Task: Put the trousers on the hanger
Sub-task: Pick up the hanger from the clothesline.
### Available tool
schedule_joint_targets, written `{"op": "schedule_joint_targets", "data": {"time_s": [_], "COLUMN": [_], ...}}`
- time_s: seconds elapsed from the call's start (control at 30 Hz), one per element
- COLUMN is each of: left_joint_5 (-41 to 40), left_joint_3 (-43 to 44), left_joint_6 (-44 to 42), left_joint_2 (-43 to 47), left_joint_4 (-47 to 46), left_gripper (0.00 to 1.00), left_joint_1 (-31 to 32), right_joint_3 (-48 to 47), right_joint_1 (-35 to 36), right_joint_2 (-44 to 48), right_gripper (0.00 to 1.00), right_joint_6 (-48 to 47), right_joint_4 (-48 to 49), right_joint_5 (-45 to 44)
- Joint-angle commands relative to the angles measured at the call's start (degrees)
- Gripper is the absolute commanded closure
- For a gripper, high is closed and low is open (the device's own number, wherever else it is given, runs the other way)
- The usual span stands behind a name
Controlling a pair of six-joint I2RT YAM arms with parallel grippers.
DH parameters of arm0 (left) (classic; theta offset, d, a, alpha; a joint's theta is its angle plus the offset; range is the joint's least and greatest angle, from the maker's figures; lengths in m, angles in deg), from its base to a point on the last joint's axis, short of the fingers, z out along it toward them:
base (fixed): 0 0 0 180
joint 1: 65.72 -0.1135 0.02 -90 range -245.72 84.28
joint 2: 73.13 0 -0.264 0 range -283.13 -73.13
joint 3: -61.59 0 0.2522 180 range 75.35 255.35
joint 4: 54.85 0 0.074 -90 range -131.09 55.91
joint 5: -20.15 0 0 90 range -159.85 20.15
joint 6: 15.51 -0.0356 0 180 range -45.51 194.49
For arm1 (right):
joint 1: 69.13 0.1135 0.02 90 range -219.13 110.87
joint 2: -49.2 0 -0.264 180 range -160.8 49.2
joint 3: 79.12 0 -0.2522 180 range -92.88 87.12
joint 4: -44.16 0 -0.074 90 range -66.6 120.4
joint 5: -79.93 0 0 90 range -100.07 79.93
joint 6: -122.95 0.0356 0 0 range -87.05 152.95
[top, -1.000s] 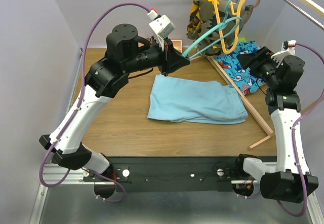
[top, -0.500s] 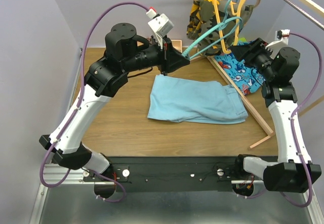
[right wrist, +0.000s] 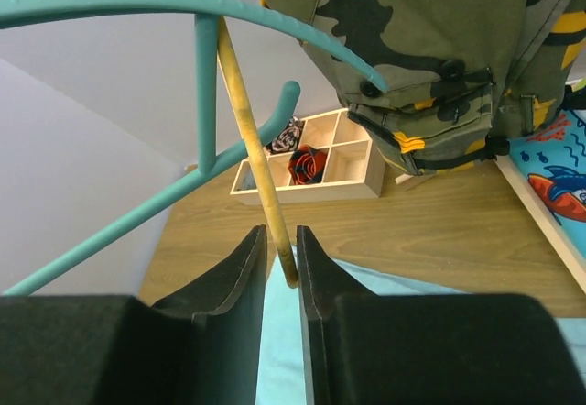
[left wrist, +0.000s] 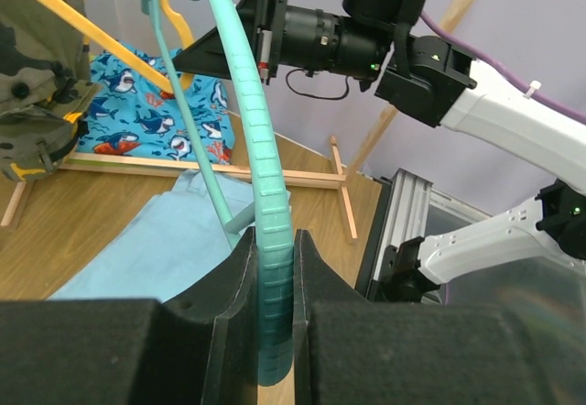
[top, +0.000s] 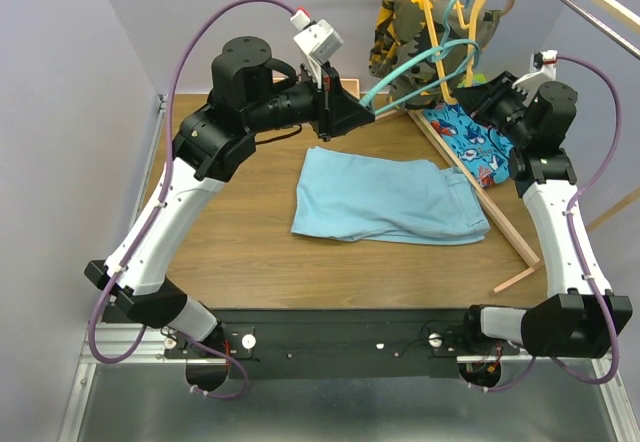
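Some parts are hard to read. From above, the fingertips of the right gripper (top: 480, 97) are lost among the hanging things beyond the far right corner of the trousers (top: 385, 200). The upper parts of those hanging things are cut off by the top edge. The left gripper (top: 335, 112) covers none of the trousers' far left edge.

The trousers lie flat and slightly wrinkled on the wooden table (top: 230, 232), touched by neither gripper.

The left gripper is raised just beyond the trousers' far left corner. Its wrist view shows the jaws pressed tight on a ribbed bar of the teal hanger (left wrist: 247, 103). The hanger runs up and away over the trousers' far edge toward the camouflage garment (top: 395, 37).

The right wrist view shows the jaws drawn close with a narrow slit between them. The thin rod of the yellow hanger (right wrist: 240, 121) sits in that slit, and I cannot tell whether the pads press it. The teal hanger crosses above, with a strip of trousers below.

A shark-print cloth (top: 470, 137) lies just past the trousers' right side.
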Motion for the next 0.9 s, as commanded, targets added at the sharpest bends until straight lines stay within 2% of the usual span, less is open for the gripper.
{"op": "schedule_joint_targets", "data": {"time_s": [0.0, 0.23, 0.73, 0.87], "left_joint_5": [1.37, 2.25, -4.17, -5.75], "left_joint_3": [2.28, 2.37, 1.66, -0.78], "left_joint_6": [0.41, 0.14, -7.76, -11.36], "left_joint_2": [0.17, 0.52, 0.61, 2.71], "left_joint_4": [0.39, 0.13, 3.2, 2.59], "left_gripper": [1.0, 1.0, 1.0, 1.0], "left_joint_1": [-2.94, -5.93, -7.25, -7.25], "right_joint_3": [-2.22, -2.04, -4.24, -4.85], "right_joint_1": [0.37, 0.28, 0.37, 0.37], "right_joint_2": [-0.02, -0.19, -1.51, -2.3], "right_gripper": [0.8, 0.99, 0.99, 0.99], "right_joint_6": [-0.89, -1.76, -3.7, -4.05], "right_joint_4": [1.47, 0.06, -2.92, -3.63], "right_joint_5": [-3.27, -6.17, -10.04, -10.39]}}
